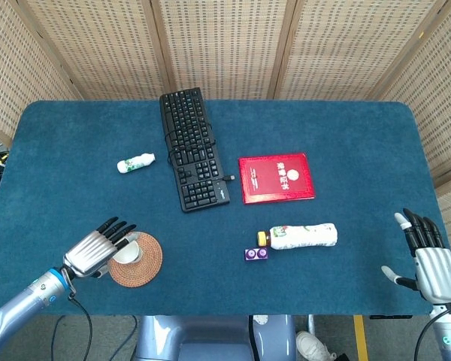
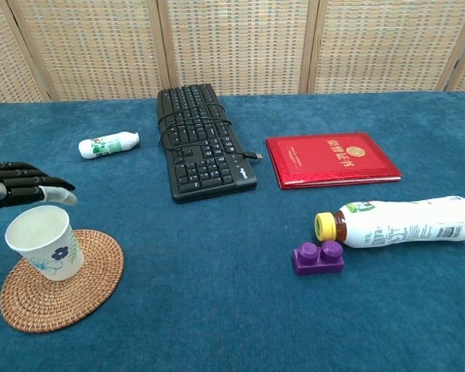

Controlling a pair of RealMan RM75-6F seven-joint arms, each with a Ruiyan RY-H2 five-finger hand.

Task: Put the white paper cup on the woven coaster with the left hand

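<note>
The white paper cup (image 2: 45, 242) with a blue flower print stands upright on the round woven coaster (image 2: 85, 283) near the table's front left. In the head view the cup (image 1: 128, 250) sits on the left part of the coaster (image 1: 144, 263). My left hand (image 1: 98, 248) hovers just left of the cup with its fingers (image 2: 27, 186) stretched out behind the rim, apart from the cup and holding nothing. My right hand (image 1: 428, 259) is open off the table's front right corner, fingers pointing up.
A black keyboard (image 1: 192, 149) lies at the centre back, with a small white bottle (image 1: 136, 162) to its left. A red booklet (image 1: 276, 177) sits right of the keyboard. Nearer the front lie a larger white bottle (image 1: 302, 236) and a purple brick (image 1: 256, 255).
</note>
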